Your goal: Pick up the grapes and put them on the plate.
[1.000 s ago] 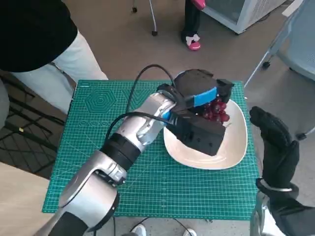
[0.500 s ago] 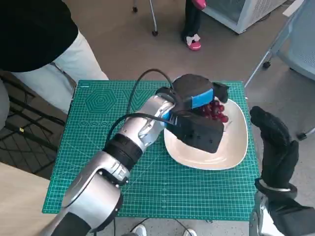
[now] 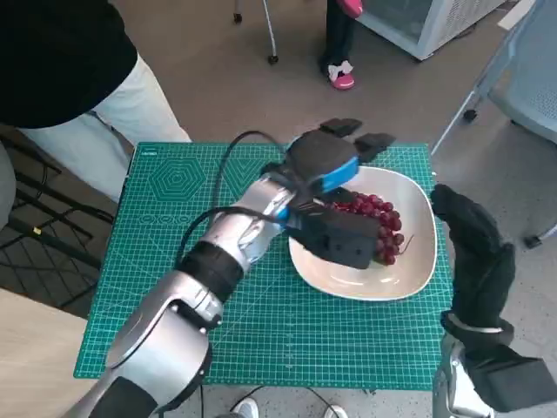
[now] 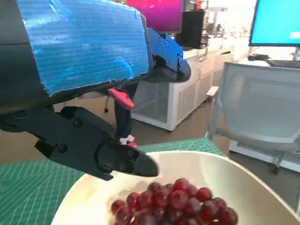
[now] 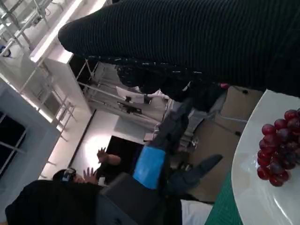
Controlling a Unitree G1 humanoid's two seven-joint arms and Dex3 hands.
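One bunch of dark red grapes [image 3: 376,224] lies in one white oval plate [image 3: 416,261]; the single berries are too many and too clustered to count. One green gridded cutting mat [image 3: 157,261] lies under the plate. Beyond the mat from the plate stand two people, one in white trousers [image 3: 130,113], one in pink shoes [image 3: 342,77].

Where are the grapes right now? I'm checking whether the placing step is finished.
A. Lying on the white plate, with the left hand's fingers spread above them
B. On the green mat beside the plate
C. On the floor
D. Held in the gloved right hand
A: the grapes lie on the white plate, and the left hand is above them with its fingers apart, holding nothing.
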